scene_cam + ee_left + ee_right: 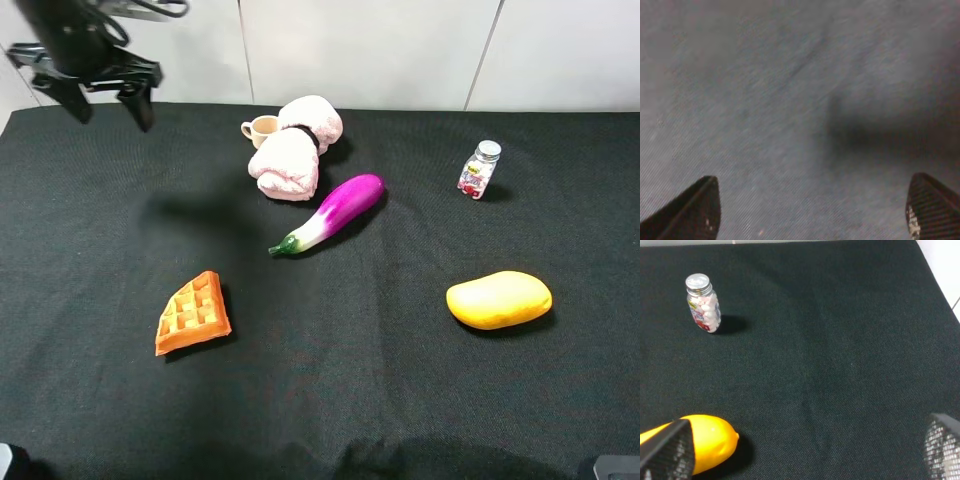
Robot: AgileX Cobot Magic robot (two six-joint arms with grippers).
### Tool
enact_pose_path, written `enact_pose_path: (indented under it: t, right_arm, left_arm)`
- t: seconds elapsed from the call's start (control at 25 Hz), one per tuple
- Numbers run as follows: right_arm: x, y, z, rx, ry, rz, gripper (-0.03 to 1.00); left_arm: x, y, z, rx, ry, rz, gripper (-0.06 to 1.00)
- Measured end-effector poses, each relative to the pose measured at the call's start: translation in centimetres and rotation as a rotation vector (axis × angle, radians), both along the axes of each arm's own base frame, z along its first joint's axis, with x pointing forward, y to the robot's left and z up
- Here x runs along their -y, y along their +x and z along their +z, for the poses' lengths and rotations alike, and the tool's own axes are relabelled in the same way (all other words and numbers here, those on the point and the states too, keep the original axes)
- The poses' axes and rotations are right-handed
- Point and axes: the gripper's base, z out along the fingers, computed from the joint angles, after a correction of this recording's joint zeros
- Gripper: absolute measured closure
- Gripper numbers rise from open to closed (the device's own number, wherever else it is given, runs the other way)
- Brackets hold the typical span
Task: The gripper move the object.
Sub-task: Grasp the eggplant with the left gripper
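Left black two-fingered pincer (112,118) hangs raised, jaws apart, likely readied for approach; glossy purple toy eggplant (332,212) lies free on black bench (350,380), well apart.

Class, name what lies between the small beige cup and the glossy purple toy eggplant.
A rolled pink towel lies between the beige cup and the purple toy eggplant; the exterior high view shows this.
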Motion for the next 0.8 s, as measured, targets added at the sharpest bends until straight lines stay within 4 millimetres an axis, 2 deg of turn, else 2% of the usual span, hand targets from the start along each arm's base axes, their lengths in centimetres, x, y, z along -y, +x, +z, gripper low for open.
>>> enact_pose_path:
  t: [0.16, 0.4, 0.52, 0.8]
  right_arm:
    - [0.0, 0.0, 0.0, 0.000, 0.000, 0.000, 0.27]
    - [0.0, 0.0, 0.0, 0.000, 0.001, 0.000, 0.27]
    - [0.0, 0.0, 0.0, 0.000, 0.001, 0.000, 0.27]
    - [0.0, 0.0, 0.0, 0.000, 0.001, 0.000, 0.27]
  left_arm:
    - [3.5, 1.0, -0.7, 0.009, -0.002, -0.079, 0.16]
    - [9.1, 1.5, -1.5, 0.019, -0.021, -0.191, 0.16]
    - [11.5, 1.1, -1.7, 0.021, -0.034, -0.240, 0.16]
    - [15.8, -0.9, -1.9, 0.015, -0.037, -0.347, 0.16]
